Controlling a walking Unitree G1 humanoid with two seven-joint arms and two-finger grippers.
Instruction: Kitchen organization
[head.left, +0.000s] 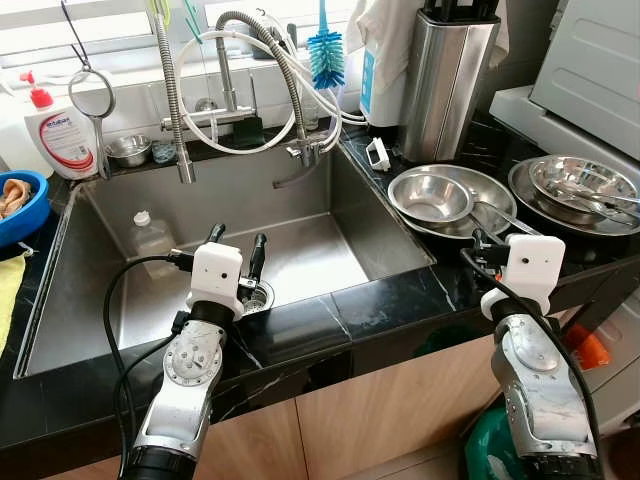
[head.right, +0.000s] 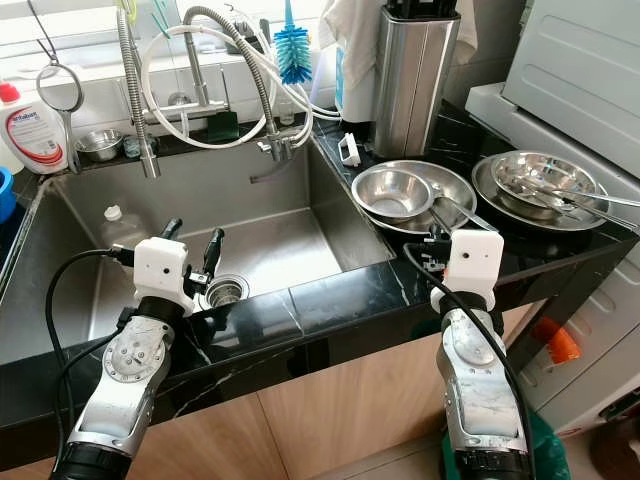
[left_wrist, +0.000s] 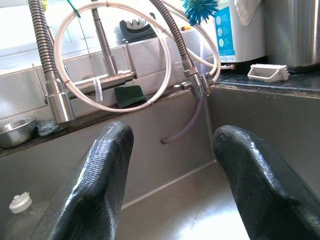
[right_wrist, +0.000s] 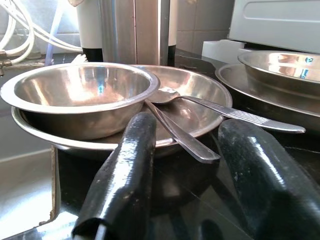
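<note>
A steel bowl (head.left: 430, 195) sits in a wide steel plate (head.left: 497, 187) on the black counter right of the sink. Two spoons (right_wrist: 235, 115) lie in the plate, handles pointing toward my right gripper (right_wrist: 192, 165). That gripper is open, low over the counter's front edge, just short of the plate and touching nothing. Farther right is a second stack of steel plates (head.left: 575, 190) with cutlery in it. My left gripper (head.left: 238, 242) hangs open over the steel sink (head.left: 310, 250), above the drain (head.left: 258, 297), with nothing between its fingers.
A clear plastic bottle (head.left: 150, 235) lies in the sink's left part. Hoses and a coiled faucet (head.left: 270, 60) hang over the back. A soap bottle (head.left: 60, 135), a small steel bowl (head.left: 128, 150), a blue bowl (head.left: 20, 205) and a tall steel canister (head.left: 445, 80) stand around.
</note>
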